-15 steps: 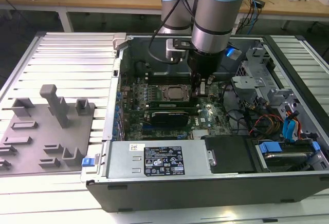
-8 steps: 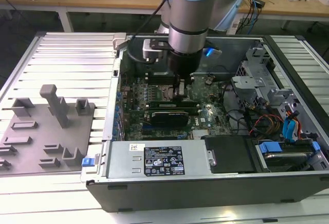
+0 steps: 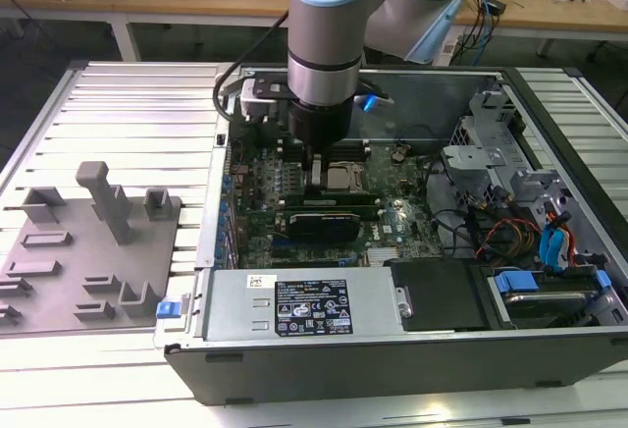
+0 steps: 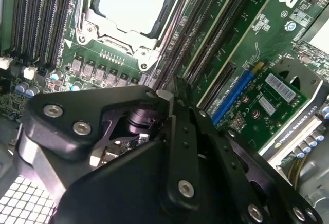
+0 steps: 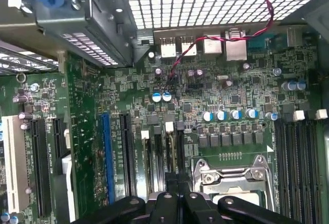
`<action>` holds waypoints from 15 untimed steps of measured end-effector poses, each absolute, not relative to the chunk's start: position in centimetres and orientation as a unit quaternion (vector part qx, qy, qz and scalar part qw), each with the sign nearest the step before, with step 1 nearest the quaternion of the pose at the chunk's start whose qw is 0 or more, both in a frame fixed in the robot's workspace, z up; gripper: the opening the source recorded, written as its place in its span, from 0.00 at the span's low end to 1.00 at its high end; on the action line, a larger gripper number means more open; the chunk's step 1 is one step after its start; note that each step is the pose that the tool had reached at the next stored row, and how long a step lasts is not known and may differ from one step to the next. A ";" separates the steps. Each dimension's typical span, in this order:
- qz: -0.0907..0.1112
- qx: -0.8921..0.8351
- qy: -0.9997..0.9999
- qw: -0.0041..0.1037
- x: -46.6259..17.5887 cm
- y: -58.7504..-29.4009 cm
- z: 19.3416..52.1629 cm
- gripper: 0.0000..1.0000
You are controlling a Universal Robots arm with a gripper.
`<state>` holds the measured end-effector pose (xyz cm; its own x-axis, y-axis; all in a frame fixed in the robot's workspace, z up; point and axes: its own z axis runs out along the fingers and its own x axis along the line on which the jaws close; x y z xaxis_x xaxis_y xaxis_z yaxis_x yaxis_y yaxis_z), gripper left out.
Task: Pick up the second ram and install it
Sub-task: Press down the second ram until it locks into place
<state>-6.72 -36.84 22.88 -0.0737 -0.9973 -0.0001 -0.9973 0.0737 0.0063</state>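
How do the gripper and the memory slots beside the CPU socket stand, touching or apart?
Cannot tell. In the first wrist view the gripper hides where it would meet the memory slots.

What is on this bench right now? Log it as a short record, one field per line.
arm: reaches down into the open computer case
gripper: low over the motherboard, beside the CPU socket
below gripper: black memory slots with white end clips, in the first wrist view
black card: seated near the socket
grey fixture tray: outside the case, at the exterior view's left
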 end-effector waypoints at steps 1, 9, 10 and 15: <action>-0.002 0.681 -0.733 0.002 -6.7 -36.8 22.8 0.11; -0.005 0.680 -0.733 -0.001 -6.5 -36.8 23.9 0.11; -0.007 0.680 -0.733 -0.002 -6.2 -36.8 24.0 0.11; -0.009 0.681 -0.733 -0.002 -5.0 -36.8 25.4 0.11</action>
<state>-5.00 -36.84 25.43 -0.0738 -0.9971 -0.0157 -0.9972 0.0736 0.0106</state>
